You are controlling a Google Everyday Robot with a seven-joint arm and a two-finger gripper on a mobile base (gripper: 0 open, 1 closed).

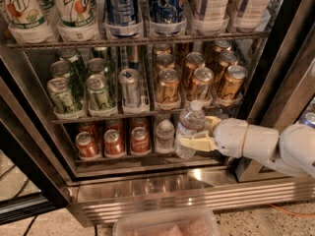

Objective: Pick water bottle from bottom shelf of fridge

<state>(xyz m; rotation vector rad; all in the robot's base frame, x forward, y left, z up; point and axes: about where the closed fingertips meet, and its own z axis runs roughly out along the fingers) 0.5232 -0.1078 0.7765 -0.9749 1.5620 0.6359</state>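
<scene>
The cream two-finger gripper [195, 132] holds the small clear plastic water bottle with a white cap [190, 123] at the front of the bottom wire shelf [123, 158]. The grab looks done. Lifting the bottle out of the steel fridge [197, 187] is left.

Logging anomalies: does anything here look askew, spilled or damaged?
Only the clear ribbed plastic water bottle with white cap leans, top tilted right, at the wire bottom shelf front, clamped between the fingers of the cream gripper. Red drink cans stand upright; no spill visible.
</scene>
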